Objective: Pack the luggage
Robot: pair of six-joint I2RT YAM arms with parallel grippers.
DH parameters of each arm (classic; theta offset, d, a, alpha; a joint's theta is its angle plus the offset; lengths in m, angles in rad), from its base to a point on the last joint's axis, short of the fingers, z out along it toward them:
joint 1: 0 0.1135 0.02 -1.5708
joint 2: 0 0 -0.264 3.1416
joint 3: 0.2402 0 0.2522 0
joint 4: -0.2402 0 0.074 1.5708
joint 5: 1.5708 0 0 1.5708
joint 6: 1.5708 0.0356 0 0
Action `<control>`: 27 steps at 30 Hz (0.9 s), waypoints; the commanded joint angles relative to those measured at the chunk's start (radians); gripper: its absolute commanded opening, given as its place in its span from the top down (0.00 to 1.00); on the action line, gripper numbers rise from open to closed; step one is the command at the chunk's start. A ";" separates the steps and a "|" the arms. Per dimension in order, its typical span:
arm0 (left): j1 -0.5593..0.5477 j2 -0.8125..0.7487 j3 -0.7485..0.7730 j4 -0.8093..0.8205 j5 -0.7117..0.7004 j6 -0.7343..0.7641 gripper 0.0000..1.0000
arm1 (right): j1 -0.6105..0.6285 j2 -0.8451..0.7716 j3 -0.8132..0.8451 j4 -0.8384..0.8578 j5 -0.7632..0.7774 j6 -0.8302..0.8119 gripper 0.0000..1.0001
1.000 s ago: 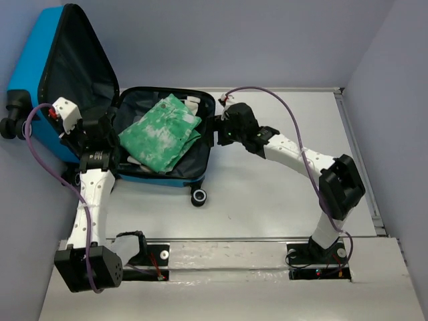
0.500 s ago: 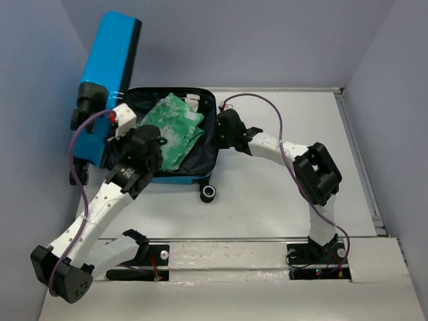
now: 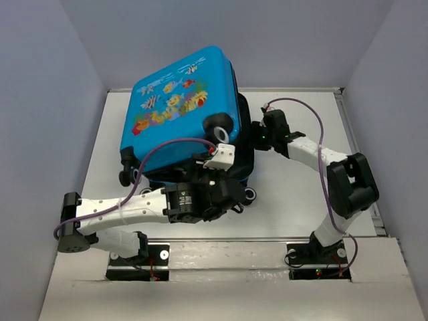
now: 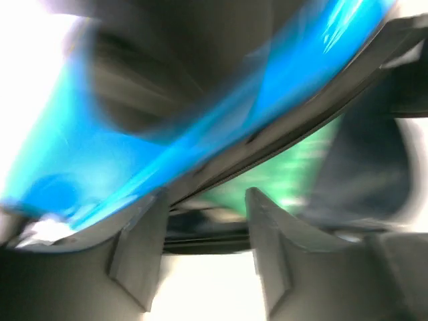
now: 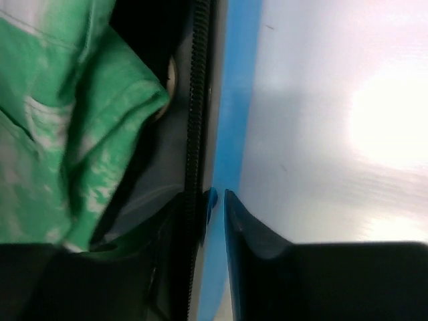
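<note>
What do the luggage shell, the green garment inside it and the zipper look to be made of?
Luggage: likely hard plastic, glossy. The blue lid keeps its shape and shows a sheen under the fish print.
Garment: soft cloth, matte, mottled green and white. It folds and sags.
Zipper: a black toothed strip along the rim. Whether it is plastic or metal is unclear.

One suitcase (image 3: pixel 177 114), one green cloth (image 5: pixel 40 134), two pincers (image 4: pixel 204 197) (image 5: pixel 208 195).
</note>
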 commanded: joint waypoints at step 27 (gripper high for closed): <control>1.537 0.011 -0.217 0.579 1.517 -0.273 0.71 | -0.209 -0.037 0.133 -0.081 -0.154 -0.013 0.82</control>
